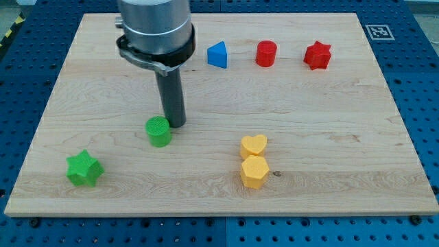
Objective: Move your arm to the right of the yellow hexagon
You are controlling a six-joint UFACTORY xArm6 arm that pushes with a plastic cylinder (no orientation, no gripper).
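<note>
The yellow hexagon [254, 172] lies on the wooden board [343, 123] at the lower middle. A yellow heart [253, 146] touches it just above. My tip [175, 124] is down on the board well to the left of the hexagon and a little higher in the view. It stands right beside the upper right edge of the green cylinder [159, 131].
A green star [84, 169] lies at the lower left. Along the top are a blue triangular block [217, 55], a red cylinder [266, 53] and a red star [317, 55]. Blue pegboard table surrounds the board.
</note>
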